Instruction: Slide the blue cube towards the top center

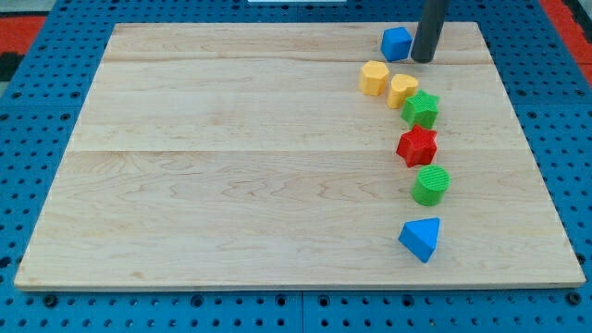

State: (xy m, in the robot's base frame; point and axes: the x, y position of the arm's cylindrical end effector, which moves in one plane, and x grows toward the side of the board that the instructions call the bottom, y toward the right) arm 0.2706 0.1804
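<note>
On the wooden board (pixel 231 166), my tip (pixel 423 60) (no jaws) sits just right of the blue cube (pixel 396 43).

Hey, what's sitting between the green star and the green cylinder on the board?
In the camera view, the red star lies between the green star above it and the green cylinder below it, touching or nearly touching the green star.

Pale wooden board (pixel 231 157): light grain, plank seams visible, matt, smooth. Blue perforated base panel (pixel 277 314) under it: looks plastic or painted, slight sheen. Dark straight rod (pixel 429 28): matt, smooth; material unclear. Blue plastic cube (pixel 396 43): matt. Green plastic cylinder (pixel 430 185) and green plastic star (pixel 421 109): fine ribbed layer lines. Red plastic star (pixel 417 145), blue plastic triangular block (pixel 421 239): matt, smooth-looking.
</note>
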